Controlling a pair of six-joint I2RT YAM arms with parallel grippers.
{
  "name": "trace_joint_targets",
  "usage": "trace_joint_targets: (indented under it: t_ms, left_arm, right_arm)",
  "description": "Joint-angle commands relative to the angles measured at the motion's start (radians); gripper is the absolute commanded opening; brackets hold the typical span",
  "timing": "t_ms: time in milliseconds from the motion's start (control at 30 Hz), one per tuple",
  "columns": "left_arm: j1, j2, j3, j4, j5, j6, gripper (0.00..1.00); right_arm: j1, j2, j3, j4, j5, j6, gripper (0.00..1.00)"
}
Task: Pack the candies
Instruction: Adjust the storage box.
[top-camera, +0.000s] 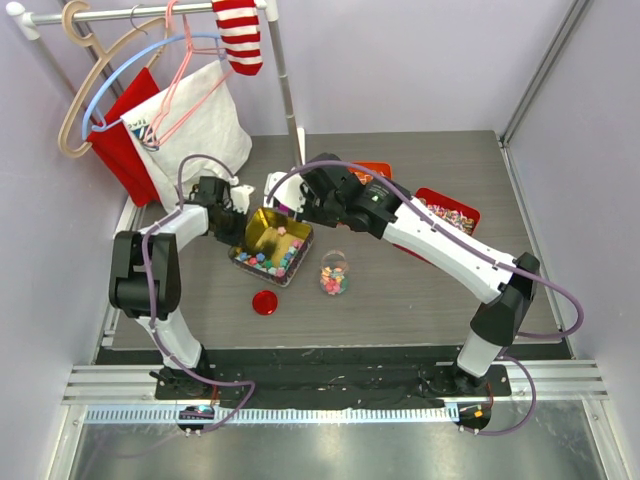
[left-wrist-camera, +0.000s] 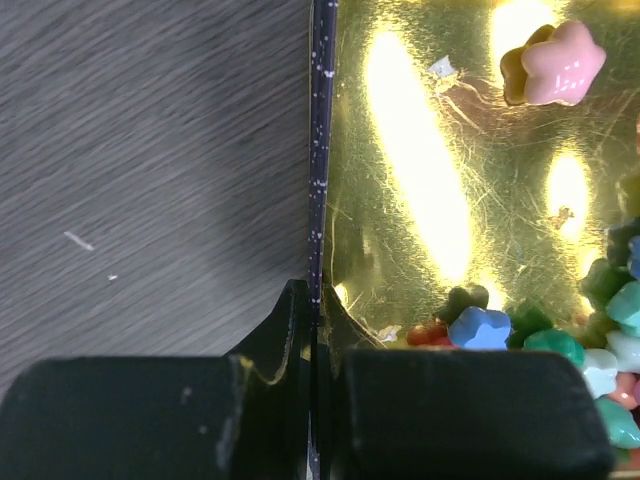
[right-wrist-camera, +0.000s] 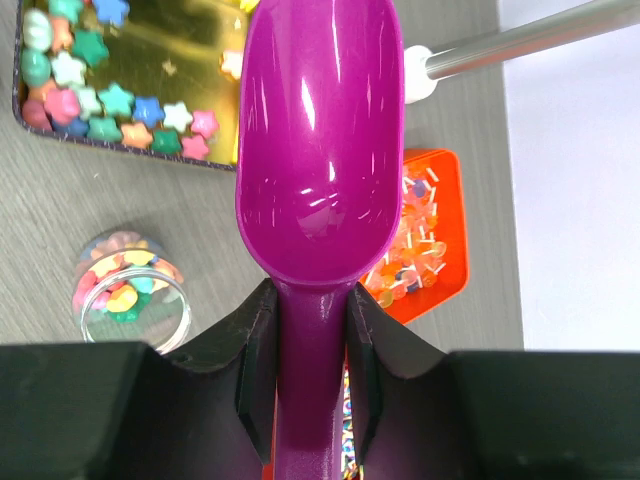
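Left tool pinching tin, right tool gripping scoop

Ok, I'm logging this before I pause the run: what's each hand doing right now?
Left hand: closed on the tin, pinching its wall.
Right hand: closed on the scoop, by its handle.

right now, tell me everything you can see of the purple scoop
The scoop is glossy magenta, plastic by the look: a deep rounded bowl narrowing into a straight handle. The right gripper has its jaws shut on the handle just below the bowl; nothing else visibly touches it. The bowl points away from the wrist, seen between the gold tin and the orange tin, and looks empty.
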Motion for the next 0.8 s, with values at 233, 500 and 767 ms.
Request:
trace_joint_targets:
  t_ms: [233,500,767]
  left_arm:
    - [0.081,-0.079,-0.016,0.237,0.290,-0.173,0.00]
    - [0.085,-0.229,-0.183,0.581,0.304,-0.310,0.00]
    - [0.099,-0.278,-0.231,0.701,0.339,-0.370,0.00]
  right_arm:
    - [0.004,-0.035,0.116,0.012,0.007,0.027,0.01]
    - [-0.001,-0.030,0.142,0.012,0.031,0.026,0.01]
    - [-0.025,-0.031,0.137,0.030,0.054,0.001,0.01]
